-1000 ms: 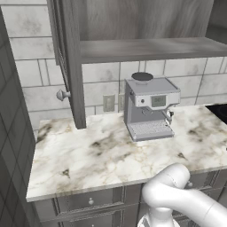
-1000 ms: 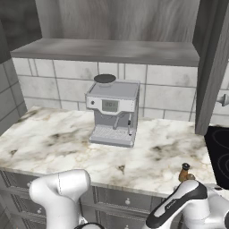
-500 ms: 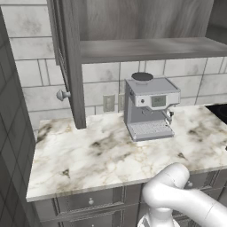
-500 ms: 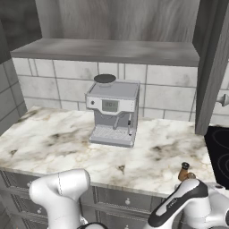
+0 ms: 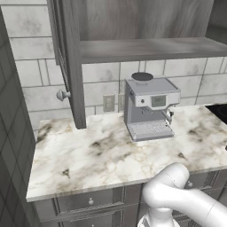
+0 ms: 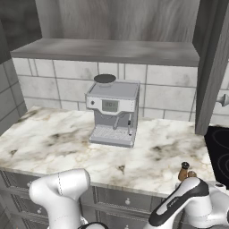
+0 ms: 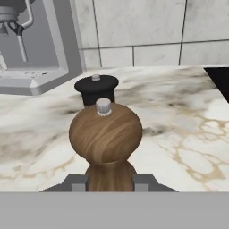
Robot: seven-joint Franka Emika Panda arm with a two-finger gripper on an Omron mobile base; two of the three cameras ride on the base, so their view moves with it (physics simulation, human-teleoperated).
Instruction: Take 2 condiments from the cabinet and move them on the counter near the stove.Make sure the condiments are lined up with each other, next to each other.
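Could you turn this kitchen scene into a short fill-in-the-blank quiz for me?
1. The gripper is shut on the brown wooden shaker with the round ____ head.
2. Just behind it stands a second shaker with a ____ cap.
3. The boxy silver espresso machine stands on the white ____ counter.

Missing words: knob; black; marble

We can read no text, label, brand or number anywhere; the small display panel on the front of the espresso machine (image 6: 110,105) is too blurred for us to make out any characters, and the wall outlet plate (image 5: 108,103) beside it bears no lettering that we can see, nor do the wooden shakers (image 7: 106,134) carry any marking we can make out
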